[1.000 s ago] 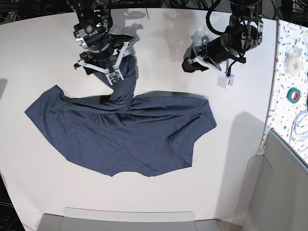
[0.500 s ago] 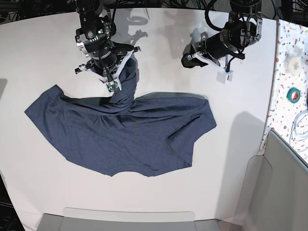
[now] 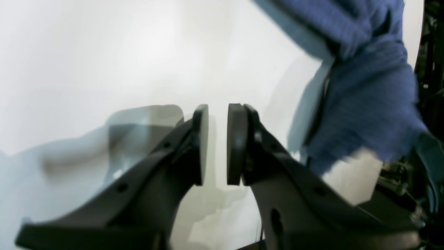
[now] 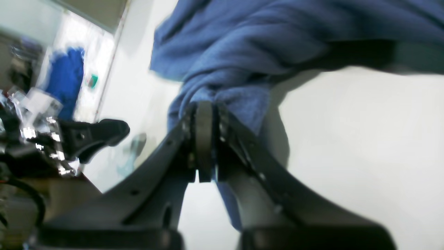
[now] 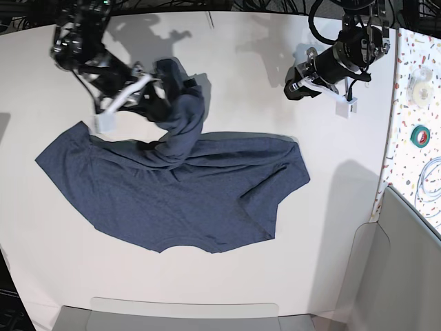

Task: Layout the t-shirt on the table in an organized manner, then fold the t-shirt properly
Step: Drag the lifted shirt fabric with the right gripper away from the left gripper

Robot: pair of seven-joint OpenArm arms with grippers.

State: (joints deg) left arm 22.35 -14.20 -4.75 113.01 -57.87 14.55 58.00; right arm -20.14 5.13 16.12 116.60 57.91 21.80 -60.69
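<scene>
A white bench (image 5: 227, 62) carries the navy t-shirt (image 5: 172, 200), spread out rumpled at its centre. The right hand (image 4: 204, 114) is clenched on a bunched fold of it, lifted above the bench. The left hand (image 3: 218, 139) hovers apart, slightly parted, grasping nothing.

One t-shirt (image 5: 172, 193), one table (image 5: 241, 69), two arms (one tool each), one tape roll (image 5: 421, 135).

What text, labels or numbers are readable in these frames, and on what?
None readable.
t-shirt: plain navy cloth showing, no lettering visible.
right gripper and left gripper: no markings legible; both wrist views blurred.
Items on the speckled strip: too small to read.
</scene>
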